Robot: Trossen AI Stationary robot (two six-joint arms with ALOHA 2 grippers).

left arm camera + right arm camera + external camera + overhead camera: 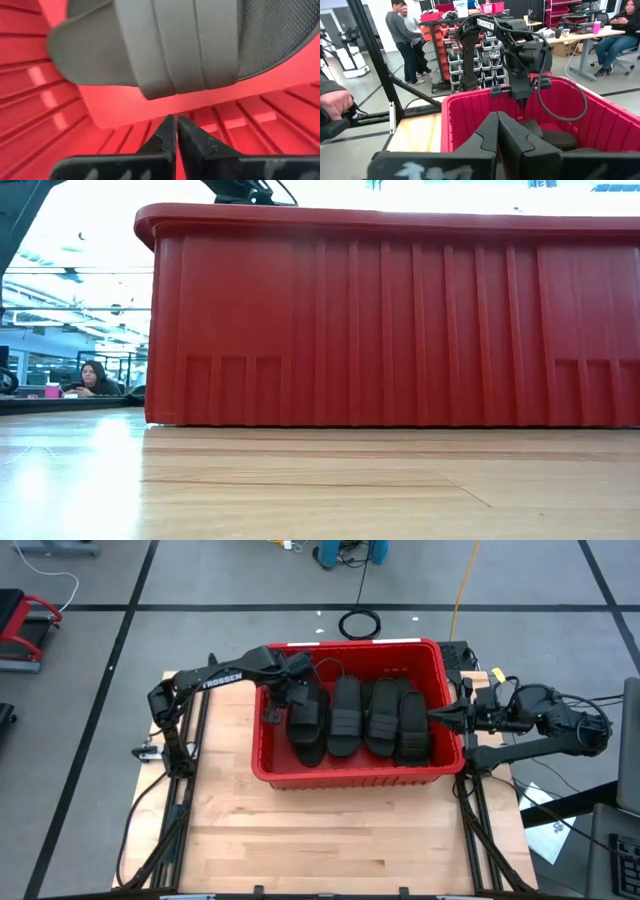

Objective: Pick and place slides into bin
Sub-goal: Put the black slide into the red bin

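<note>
Slides [365, 718] lie side by side in the red bin [345, 775] on the wooden counter [330, 840]. At the bin's left end, the left pincer [272, 710] hangs closed and empty. Outside the right wall, the right pincer [438, 715] is closed too.

The bin [350, 775] stands on the table [330, 840], toward its far edge. Four slides [362, 720] lie side by side in the bin, running left to right. The left gripper [272, 712] hangs inside the bin at its left end, just beside the leftmost slide [308, 720]. The right gripper [436, 716] sits at the bin's right rim, beside the rightmost slide [412, 727]. Beyond the table, people [406, 37] stand by a rack of shelves [452, 62], and another person [92, 378] sits at a desk.
</note>
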